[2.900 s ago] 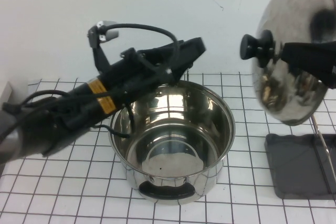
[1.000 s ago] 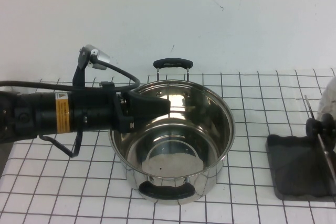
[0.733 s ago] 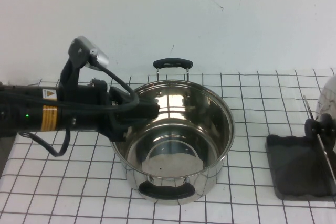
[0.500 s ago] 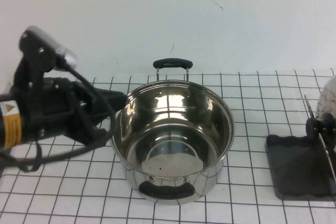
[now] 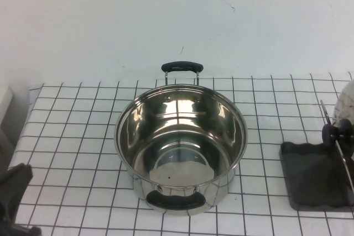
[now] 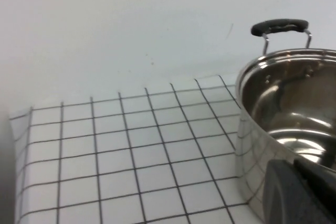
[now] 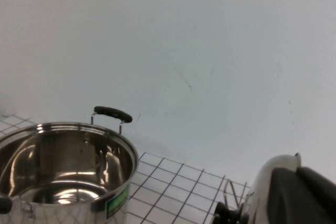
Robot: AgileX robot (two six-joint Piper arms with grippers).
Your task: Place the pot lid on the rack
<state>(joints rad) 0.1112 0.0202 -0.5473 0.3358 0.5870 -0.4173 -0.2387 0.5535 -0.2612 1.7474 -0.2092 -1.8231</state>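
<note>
The pot lid (image 5: 348, 103) stands on edge at the far right, its black knob (image 5: 338, 131) facing the pot. It leans among the thin wire bars of the dark grey rack (image 5: 312, 183). In the right wrist view the lid (image 7: 261, 188), its knob (image 7: 227, 215) and the rack wires (image 7: 227, 192) show beside my right gripper (image 7: 295, 171), which is shut and empty. The right gripper is out of the high view. My left gripper (image 6: 294, 163) is shut and empty, well above the table, off to the pot's front left. Only a dark part of the left arm (image 5: 14, 189) shows at the lower left corner.
A deep steel pot (image 5: 180, 146) with two black handles stands open at the table's middle. It also shows in the left wrist view (image 6: 294, 124) and the right wrist view (image 7: 63, 166). White gridded cloth (image 5: 72, 136) covers the table, with a white wall behind.
My left arm has pulled back from over the pot's left rim to the lower left corner. Since 2.9 s ago the right gripper has let go of the lid and left the view.
</note>
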